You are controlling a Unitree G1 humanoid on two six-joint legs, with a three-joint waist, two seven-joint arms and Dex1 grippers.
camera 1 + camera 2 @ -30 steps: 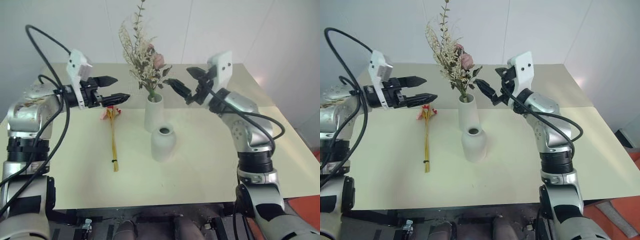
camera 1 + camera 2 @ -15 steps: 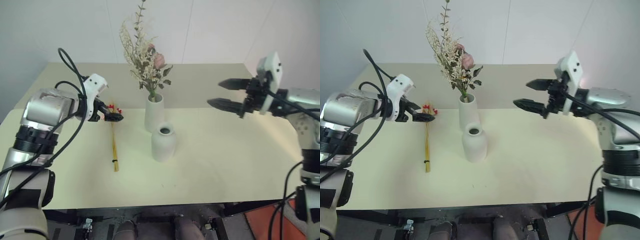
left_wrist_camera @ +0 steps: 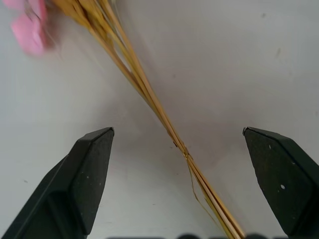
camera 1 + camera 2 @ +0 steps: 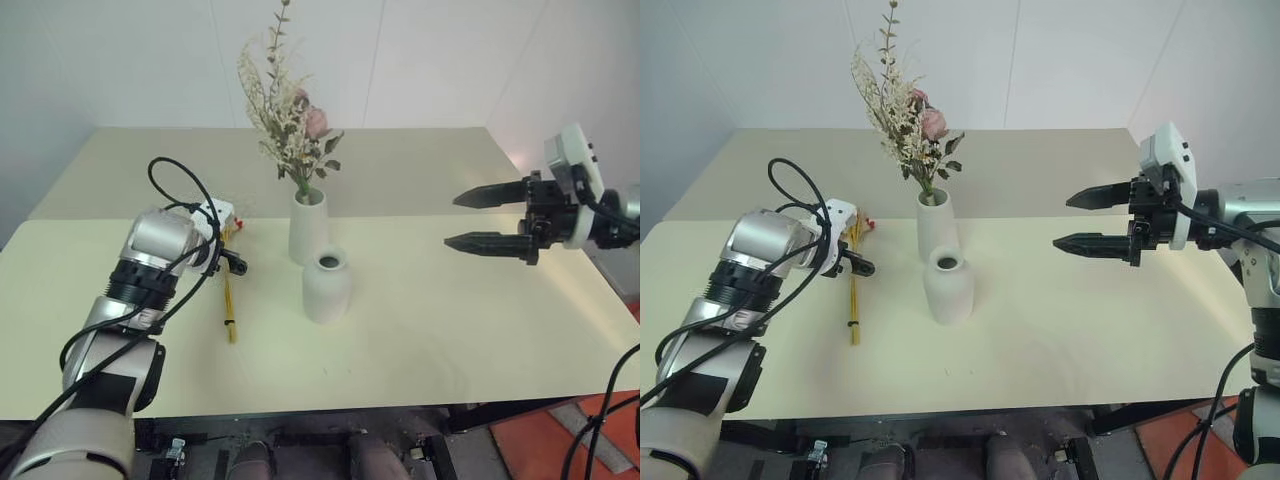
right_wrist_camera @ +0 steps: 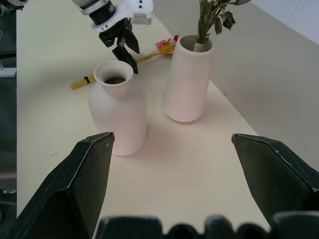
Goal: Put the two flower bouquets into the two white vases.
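The bushy bouquet [image 4: 290, 120] stands in the tall vase [image 4: 308, 227] at upper centre of the head views. Just in front of it sits the round vase [image 4: 327, 286], its dark mouth empty. The slim bundle [image 4: 228, 290] lies flat on the cream table [image 4: 420, 330] left of the vases, flower heads toward the far side. The left gripper [image 3: 177, 149] hangs over the bundle's stalks, pointing down, fingers spread wide to either side of them and holding nothing. At the right edge, the right gripper [image 4: 480, 218] is held in the air, well apart from the vases, fingers wide open and empty.
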